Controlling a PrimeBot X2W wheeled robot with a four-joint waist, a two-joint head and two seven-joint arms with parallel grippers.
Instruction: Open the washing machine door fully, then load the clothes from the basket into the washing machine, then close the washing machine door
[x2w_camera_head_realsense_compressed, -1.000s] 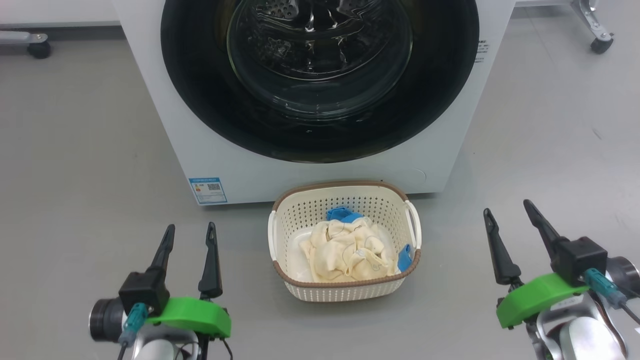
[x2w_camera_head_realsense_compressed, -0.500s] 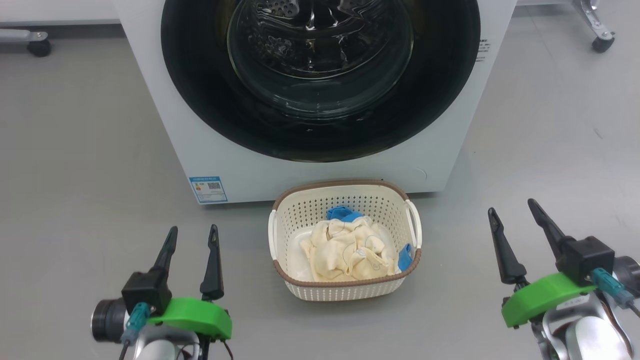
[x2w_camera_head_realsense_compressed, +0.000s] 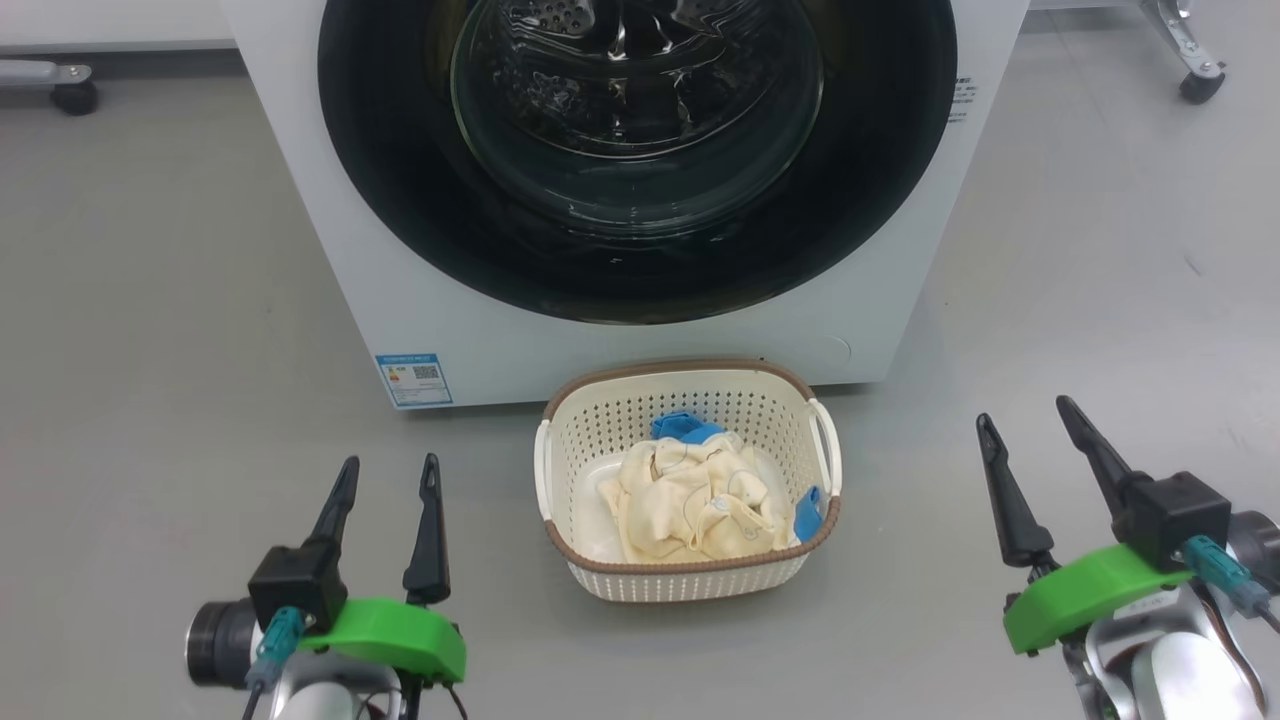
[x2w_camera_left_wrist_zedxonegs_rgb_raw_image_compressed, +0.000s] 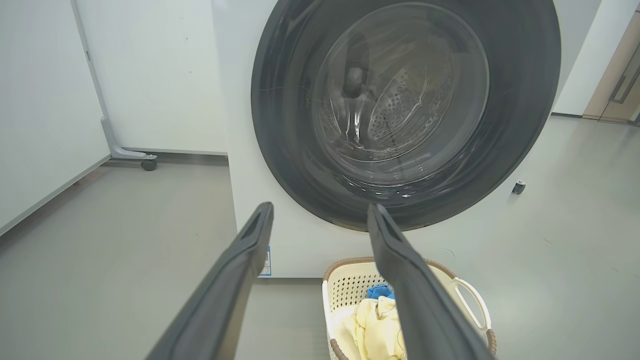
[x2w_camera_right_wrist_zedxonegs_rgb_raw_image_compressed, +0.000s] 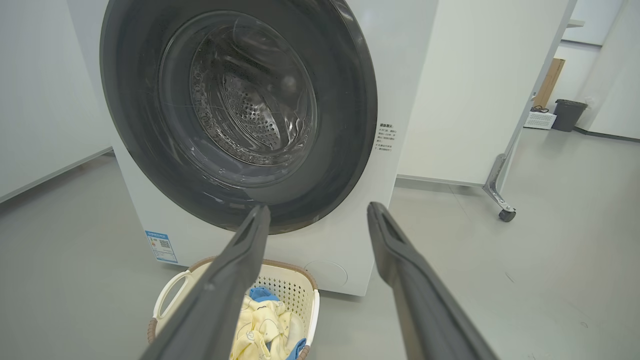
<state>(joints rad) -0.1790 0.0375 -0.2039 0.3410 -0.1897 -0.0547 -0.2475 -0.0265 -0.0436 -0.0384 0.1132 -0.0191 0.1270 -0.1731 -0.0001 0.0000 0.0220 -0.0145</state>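
The white washing machine (x2w_camera_head_realsense_compressed: 330, 230) (x2w_camera_left_wrist_zedxonegs_rgb_raw_image_compressed: 245, 165) (x2w_camera_right_wrist_zedxonegs_rgb_raw_image_compressed: 395, 95) stands ahead with its round black-rimmed door (x2w_camera_head_realsense_compressed: 400, 200) (x2w_camera_left_wrist_zedxonegs_rgb_raw_image_compressed: 280, 150) (x2w_camera_right_wrist_zedxonegs_rgb_raw_image_compressed: 345, 125) flat against the front. Right below it on the floor sits the cream basket (x2w_camera_head_realsense_compressed: 690, 585) (x2w_camera_left_wrist_zedxonegs_rgb_raw_image_compressed: 345, 287) (x2w_camera_right_wrist_zedxonegs_rgb_raw_image_compressed: 287, 285) holding cream-yellow and blue clothes (x2w_camera_head_realsense_compressed: 690, 500) (x2w_camera_left_wrist_zedxonegs_rgb_raw_image_compressed: 375, 325) (x2w_camera_right_wrist_zedxonegs_rgb_raw_image_compressed: 260, 320). My left gripper (x2w_camera_head_realsense_compressed: 390, 468) is open, low at the left of the basket. My right gripper (x2w_camera_head_realsense_compressed: 1025, 410) is open too, at the basket's right. Nothing is between either pair of fingers.
Grey floor (x2w_camera_head_realsense_compressed: 150, 300) spreads on both sides of the machine. A castor (x2w_camera_head_realsense_compressed: 75, 97) of a white panel stands at the far left, another castor (x2w_camera_head_realsense_compressed: 1198, 87) at the far right. A dark bin (x2w_camera_right_wrist_zedxonegs_rgb_raw_image_compressed: 569, 114) stands far off to the right.
The left gripper has drifted slightly lower in the head view and the right one a little further right; machine, door and basket are unmoved.
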